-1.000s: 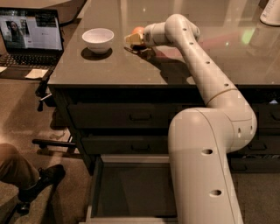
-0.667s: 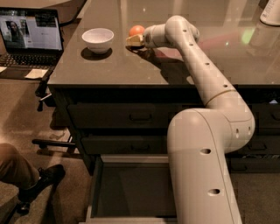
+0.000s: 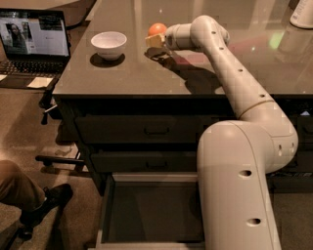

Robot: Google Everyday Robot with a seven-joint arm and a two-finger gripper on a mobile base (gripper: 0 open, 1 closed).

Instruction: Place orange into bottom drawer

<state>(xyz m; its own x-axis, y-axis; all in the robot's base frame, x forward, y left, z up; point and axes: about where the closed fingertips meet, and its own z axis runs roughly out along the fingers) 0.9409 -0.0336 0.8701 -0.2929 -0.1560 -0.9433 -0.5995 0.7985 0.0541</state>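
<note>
The orange (image 3: 157,28) is at the tip of my gripper (image 3: 155,40), on the dark tabletop (image 3: 146,78), right of the white bowl (image 3: 108,44). The gripper is shut on the orange, with tan fingers (image 3: 152,42) below and beside it and their shadow on the table underneath. My white arm reaches up from the lower right. The bottom drawer (image 3: 108,210) is pulled open below the table; its dark floor is bare, and its right part is hidden behind my arm's base.
Two shut drawers with pull handles (image 3: 156,131) sit above the open one. An open laptop (image 3: 34,39) is on a side surface at left. A person's leg and shoe (image 3: 34,200) and chair legs (image 3: 58,158) are on the floor at left. A white container (image 3: 303,12) stands at back right.
The orange has moved slightly right. The bowl and the drawer have not moved.
</note>
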